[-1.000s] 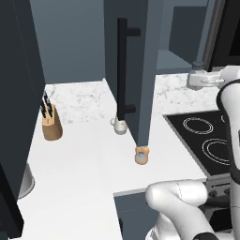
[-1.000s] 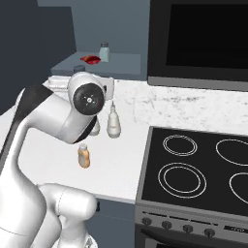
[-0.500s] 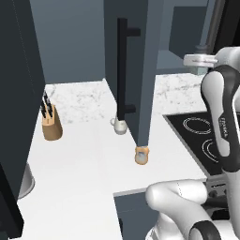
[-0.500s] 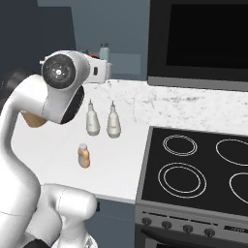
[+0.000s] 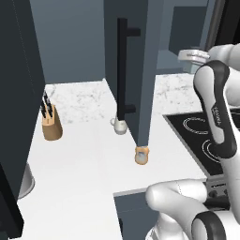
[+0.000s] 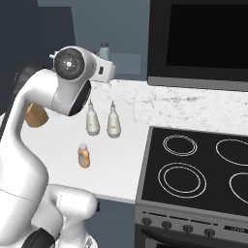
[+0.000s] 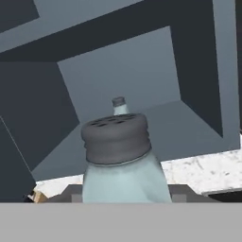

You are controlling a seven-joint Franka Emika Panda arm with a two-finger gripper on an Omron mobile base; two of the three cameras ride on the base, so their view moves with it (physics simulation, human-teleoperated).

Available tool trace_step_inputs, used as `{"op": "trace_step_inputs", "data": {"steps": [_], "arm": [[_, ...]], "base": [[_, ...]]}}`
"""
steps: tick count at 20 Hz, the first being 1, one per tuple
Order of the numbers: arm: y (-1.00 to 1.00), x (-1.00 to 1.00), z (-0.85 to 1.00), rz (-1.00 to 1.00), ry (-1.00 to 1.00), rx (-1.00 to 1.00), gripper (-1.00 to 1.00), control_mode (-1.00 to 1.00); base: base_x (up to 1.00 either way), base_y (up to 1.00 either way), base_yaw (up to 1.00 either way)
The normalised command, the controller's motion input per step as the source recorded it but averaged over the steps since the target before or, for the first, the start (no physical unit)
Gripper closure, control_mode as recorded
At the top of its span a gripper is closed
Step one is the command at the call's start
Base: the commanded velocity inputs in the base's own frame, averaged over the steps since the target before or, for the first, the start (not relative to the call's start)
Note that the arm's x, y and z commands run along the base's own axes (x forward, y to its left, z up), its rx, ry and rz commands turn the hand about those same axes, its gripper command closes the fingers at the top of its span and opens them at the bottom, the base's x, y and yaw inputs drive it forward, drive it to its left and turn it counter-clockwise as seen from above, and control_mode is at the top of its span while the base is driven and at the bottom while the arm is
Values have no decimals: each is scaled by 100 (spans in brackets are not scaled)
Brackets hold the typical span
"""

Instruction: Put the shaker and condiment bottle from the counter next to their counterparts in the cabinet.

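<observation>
Flat, even, rendered light with no clear source; the white counter (image 5: 89, 154) is the brightest surface, the dark cabinet (image 5: 140, 56) and oven front read dim. Shadows are soft and faint: a weak patch beside the knife block (image 5: 51, 124) near the counter's left edge. No glare, no lens bending at the borders. Both base views are slightly soft and pixelated. In the hand view the near shaker (image 7: 120, 160) looks blurred and blocky

Black induction cooktop (image 6: 198, 169) at lower right, with four white ring burners. Black oven front (image 6: 198, 41) above it, upper right. Wooden knife block (image 5: 50, 123) at left of frame. White marble backsplash behind.
</observation>
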Motion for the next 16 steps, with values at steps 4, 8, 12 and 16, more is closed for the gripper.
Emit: {"op": "trace_step_inputs", "data": {"steps": [4, 8, 12, 16], "arm": [[0, 21, 0, -5, -6, 1, 100, -100], [7, 15, 0, -9, -14, -7, 100, -100], [5, 43, -7, -6, -6, -3, 100, -100], [4, 68, -9, -3, 0, 0, 100, -100]], "base": [[0, 0, 0], [0, 0, 0], [0, 0, 0], [0, 0, 0]]}}
